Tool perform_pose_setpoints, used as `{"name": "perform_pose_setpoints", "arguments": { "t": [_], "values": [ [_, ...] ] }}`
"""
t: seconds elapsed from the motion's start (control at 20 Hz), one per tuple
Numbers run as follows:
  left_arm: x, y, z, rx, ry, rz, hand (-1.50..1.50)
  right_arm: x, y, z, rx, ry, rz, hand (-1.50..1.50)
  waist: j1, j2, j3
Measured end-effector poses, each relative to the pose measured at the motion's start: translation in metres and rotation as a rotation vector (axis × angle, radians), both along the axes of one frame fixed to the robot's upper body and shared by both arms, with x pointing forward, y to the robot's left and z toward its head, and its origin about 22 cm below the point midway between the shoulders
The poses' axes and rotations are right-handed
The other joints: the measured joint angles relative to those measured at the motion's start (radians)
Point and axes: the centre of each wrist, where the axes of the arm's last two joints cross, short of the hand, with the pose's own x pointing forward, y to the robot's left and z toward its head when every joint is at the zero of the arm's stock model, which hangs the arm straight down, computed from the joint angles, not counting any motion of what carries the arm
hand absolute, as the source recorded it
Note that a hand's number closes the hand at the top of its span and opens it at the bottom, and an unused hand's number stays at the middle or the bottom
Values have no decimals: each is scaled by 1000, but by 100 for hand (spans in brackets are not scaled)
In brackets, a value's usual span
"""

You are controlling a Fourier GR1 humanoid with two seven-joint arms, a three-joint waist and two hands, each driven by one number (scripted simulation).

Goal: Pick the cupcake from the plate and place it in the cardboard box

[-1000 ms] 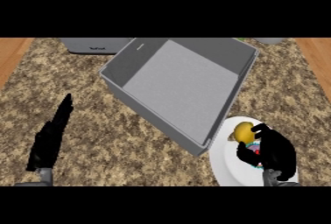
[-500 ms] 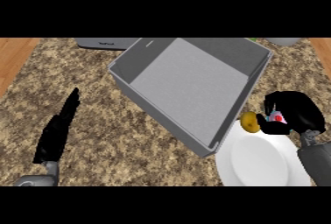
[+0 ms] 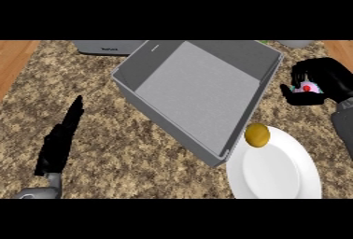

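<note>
From the head view, the right hand [image 3: 318,84] curls round the cupcake [image 3: 306,88], lifted just right of the cardboard box [image 3: 200,93]. Carrying is under way; next it must cross the box's right wall. A yellow-brown ball [image 3: 257,135] sits on the plate [image 3: 276,175] below the box. The left hand [image 3: 60,140] rests, fingers straight.

Black hands [image 3: 60,140] on smooth grey forearms [image 3: 342,122].

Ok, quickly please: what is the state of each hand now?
Left hand: open, fingers straight, holding nothing.
Right hand: shut on the cupcake, beside the box.
</note>
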Motion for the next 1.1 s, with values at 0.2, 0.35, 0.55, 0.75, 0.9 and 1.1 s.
{"name": "perform_pose_setpoints", "arguments": {
  "t": [0.2, 0.35, 0.55, 0.75, 0.9, 1.1],
  "values": [
    [-3, 2, 2, 5, 2, 10, 0, 15, 8, 23, 197, -69, 129, 150, -7, -5, 0],
    [-4, 6, -2, 6, 5, 12, 0, 29, 21, 41, 299, -97, 220, 150, -11, -6, -1],
    [-5, 8, 1, 6, 8, 29, 0, 36, 45, 59, 383, -110, 313, 150, -23, -9, -2],
    [-8, 10, 0, 12, 7, 31, 0, 48, 76, 78, 417, -106, 349, 150, -25, -10, -2],
    [-9, 10, -7, 15, 8, 30, 0, 55, 103, 90, 416, -96, 357, 150, -26, -9, -2],
    [-6, 9, -5, 8, 5, 24, 0, 64, 150, 97, 406, -71, 353, 150, -22, -9, -3]
  ]
}}
